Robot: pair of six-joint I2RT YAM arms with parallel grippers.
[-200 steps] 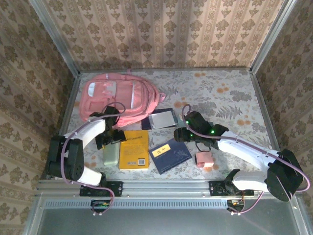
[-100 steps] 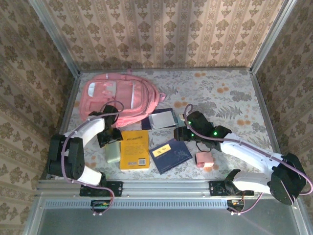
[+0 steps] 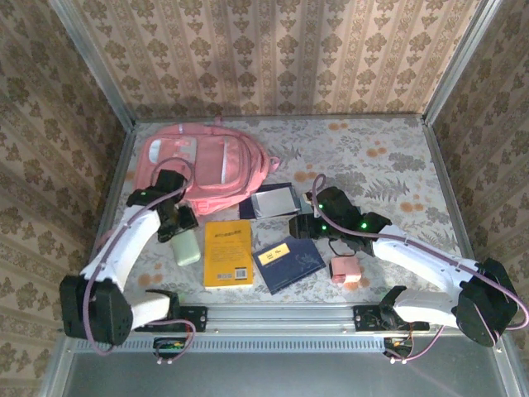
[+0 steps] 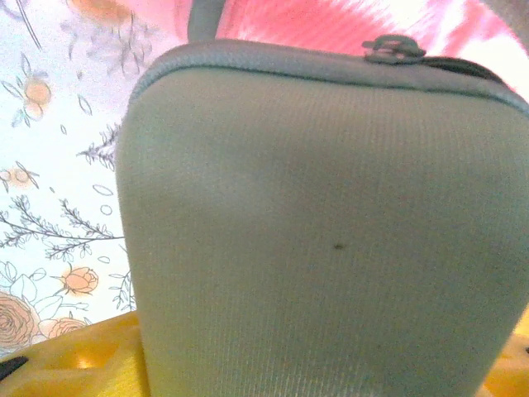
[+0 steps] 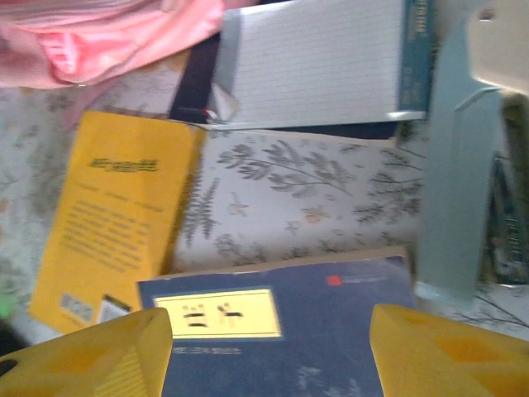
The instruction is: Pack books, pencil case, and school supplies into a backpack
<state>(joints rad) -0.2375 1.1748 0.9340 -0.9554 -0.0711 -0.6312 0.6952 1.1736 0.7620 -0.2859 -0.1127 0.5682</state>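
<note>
Nothing is seen packed yet: the pencil case (image 3: pixel 188 246), just beside the backpack (image 3: pixel 207 165), is gripped by the left hand (image 3: pixel 177 223). The yellow book (image 3: pixel 227 252) and navy book (image 3: pixel 287 260) (both flat) lie on the bench (image 3: pixel 372 157), and the right hand (image 3: pixel 297 225) is held open.

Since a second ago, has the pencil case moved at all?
Yes. The pencil case has shifted toward the backpack; its near end now stops short of the near edge of the yellow book, which it was level with before.

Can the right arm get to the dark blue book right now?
Probably yes. The right gripper hovers open just above the dark blue book, which lies flat on the table with nothing on top of it.
</note>
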